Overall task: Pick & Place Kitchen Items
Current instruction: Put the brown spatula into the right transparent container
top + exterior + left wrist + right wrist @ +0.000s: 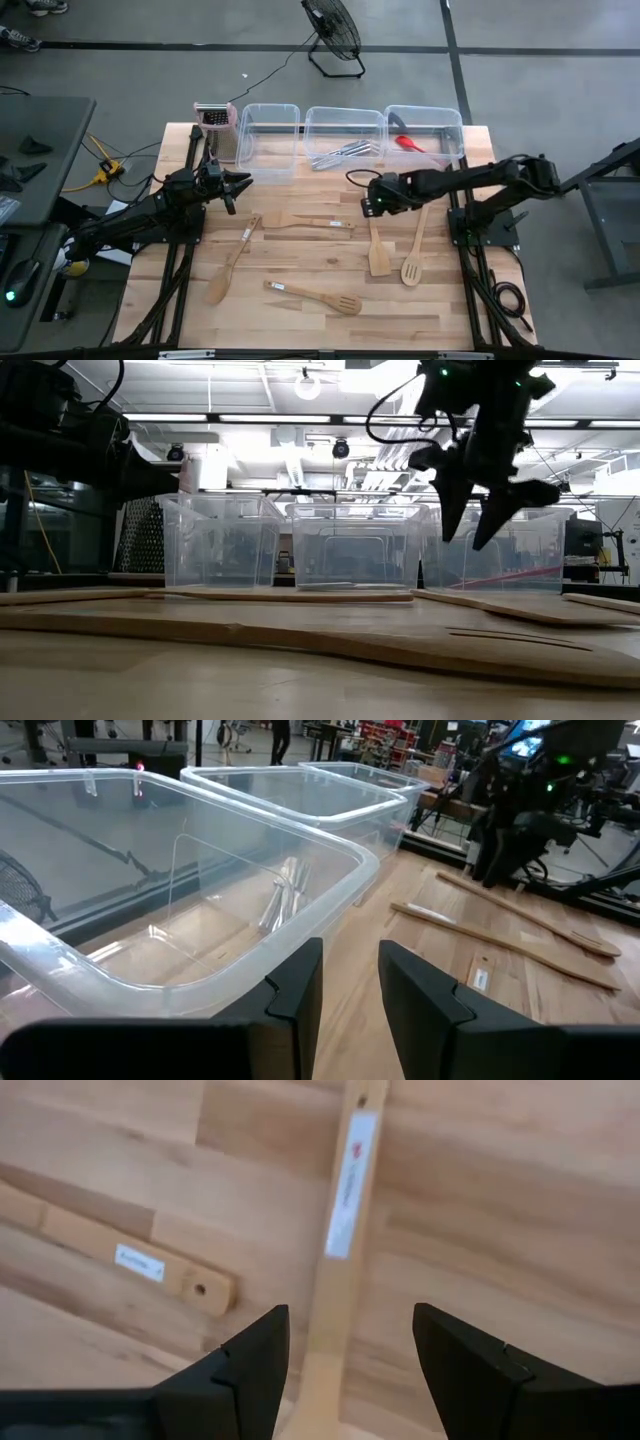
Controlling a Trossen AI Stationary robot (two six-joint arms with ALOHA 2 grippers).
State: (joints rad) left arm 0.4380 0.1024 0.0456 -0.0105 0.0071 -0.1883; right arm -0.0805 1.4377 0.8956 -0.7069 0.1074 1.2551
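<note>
Right gripper (pixel 345 1350) open, fingers hovering above a pale wooden spatula (pixel 378 252) with labelled handle, flat on the bench (pixel 300 320). Left gripper (pixel 350 995) narrowly open, empty, beside a tub (pixel 200 920)

Both arms are dark, near black, built of chunky jointed segments on black bases. The left hand (pixel 240 183) ends in two flat, matte black fingers (pixel 295 985) with stepped, angular inner edges. The right hand (pixel 350 1355) has the same pair of squared black fingers (pixel 255 1360), each notched partway along. A thin black cable loops loosely off the right arm's forearm near the wrist. Small green indicator lights glow on the right arm's wrist housing.
</note>
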